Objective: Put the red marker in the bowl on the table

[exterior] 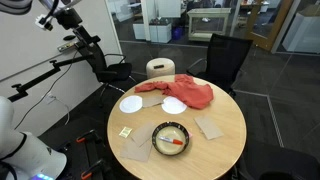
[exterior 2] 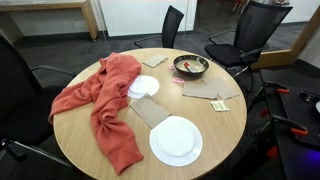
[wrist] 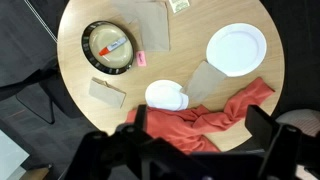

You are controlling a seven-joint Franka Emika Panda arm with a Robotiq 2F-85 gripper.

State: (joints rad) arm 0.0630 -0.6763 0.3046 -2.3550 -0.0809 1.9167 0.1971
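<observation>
Low in wrist view, blurred gripper [wrist: 198,140] high over round worktop [wrist: 187,45], jaws spread wide, empty. Beyond, red cloth [wrist: 235,105] touching small white plate [wrist: 165,96]; larger plate [wrist: 237,48] at upper right. Farthest, upper left: bowl [wrist: 84,50] with red marker [wrist: 115,45] lying inside, pink slip [wrist: 141,59] just right of rim, tan card [wrist: 106,93] below, all well apart from gripper

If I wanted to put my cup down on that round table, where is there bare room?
Bare wood lies between the bowl and the large white plate, and along the table edge beside that plate. It is crowded where the red cloth meets the small plate.
</observation>
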